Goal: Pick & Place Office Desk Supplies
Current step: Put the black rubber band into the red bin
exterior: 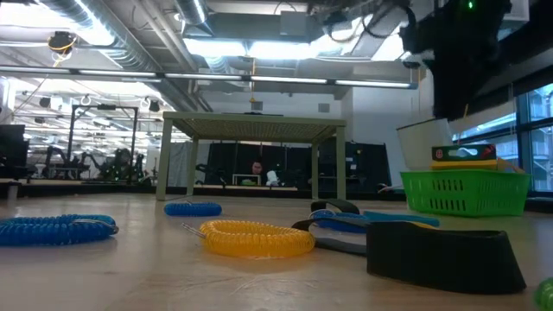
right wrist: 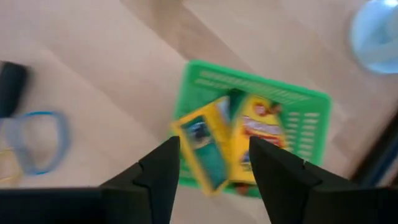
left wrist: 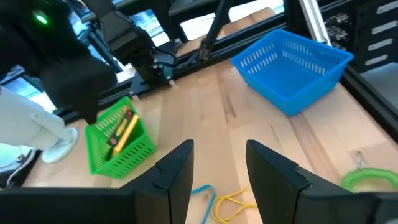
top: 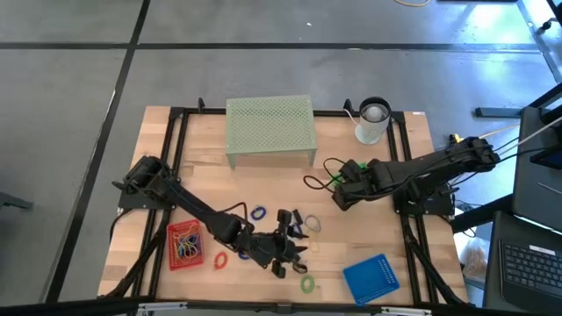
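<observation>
Right gripper (right wrist: 213,163) is hanging over the green tray (right wrist: 311,118) with its fingers spread apart and nothing between them; two yellow boxes (right wrist: 233,140) lie side by side in that tray, one tilted against the other. From the low camera the green tray (exterior: 467,192) sits on the tabletop with the boxes (exterior: 467,155) poking up above its rim. Just beside the tray, toward the table's back edge, there's a white cup (top: 372,121), and the mesh riser (top: 270,127) stands well off to the tray's left along that same back edge. Left gripper (left wrist: 217,165) is nearer the front of the table than the green tray and well apart from it, fingers parted with a clear gap and holding nothing, hovering well above the wood. Around it is a scatter of loose stuff: a blue ring (top: 258,213), a red ring (top: 219,261), a green ring (top: 307,283) and some dark clips (top: 290,218). Red tray (top: 184,245), holding a tangle of coloured rings, is further left of that. Blue tray (top: 371,278) sits at the front edge, roughly straight forward from the green tray. Down low, a yellow coil (exterior: 257,238) and a blue coil (exterior: 54,229) lie on the wood.
</observation>
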You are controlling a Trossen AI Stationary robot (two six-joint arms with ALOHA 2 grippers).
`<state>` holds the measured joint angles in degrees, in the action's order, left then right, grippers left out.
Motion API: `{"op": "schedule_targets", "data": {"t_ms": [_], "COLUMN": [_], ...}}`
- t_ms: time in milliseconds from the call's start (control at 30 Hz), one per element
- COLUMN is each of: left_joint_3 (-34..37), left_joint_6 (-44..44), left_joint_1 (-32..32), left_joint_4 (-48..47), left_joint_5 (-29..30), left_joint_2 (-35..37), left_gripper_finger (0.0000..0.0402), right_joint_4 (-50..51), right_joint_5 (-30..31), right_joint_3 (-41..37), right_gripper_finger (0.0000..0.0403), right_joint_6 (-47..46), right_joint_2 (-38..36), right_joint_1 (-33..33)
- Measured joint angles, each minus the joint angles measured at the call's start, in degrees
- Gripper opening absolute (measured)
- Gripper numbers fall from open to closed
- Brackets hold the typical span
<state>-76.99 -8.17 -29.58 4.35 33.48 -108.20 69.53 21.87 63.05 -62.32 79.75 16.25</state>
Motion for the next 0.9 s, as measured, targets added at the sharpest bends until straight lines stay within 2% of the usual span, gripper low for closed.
{"op": "schedule_targets", "data": {"t_ms": [167, 333, 500, 700, 900], "left_joint_3": [0.00, 0.00, 0.04, 0.04, 0.04], "left_joint_6": [4.00, 11.25, 19.35, 23.56, 32.24], "left_joint_1": [-0.92, -1.40, -1.64, -3.75, -6.32], "left_joint_4": [-3.52, -11.91, -20.14, -29.52, -39.11], "left_joint_5": [-0.10, -0.29, -0.60, -2.91, -3.57], "left_joint_2": [-0.02, -0.02, -0.02, -0.02, -0.02], "left_gripper_finger": [0.0141, 0.0141, 0.0142, 0.0147, 0.0142], "right_joint_4": [-3.74, -17.37, -27.26, -33.68, -39.37], "right_joint_5": [2.65, 7.49, 12.53, 12.37, 10.29], "right_joint_3": [4.33, 4.56, 4.56, 4.56, 4.56], "right_gripper_finger": [0.0188, 0.0170, 0.0155, 0.0160, 0.0194], "right_joint_6": [-0.02, 2.99, 4.69, 7.58, 6.67], "right_joint_2": [0.00, 0.73, 5.24, 14.44, 21.66], "right_joint_1": [4.11, 9.65, 13.67, 13.76, 10.07]}}
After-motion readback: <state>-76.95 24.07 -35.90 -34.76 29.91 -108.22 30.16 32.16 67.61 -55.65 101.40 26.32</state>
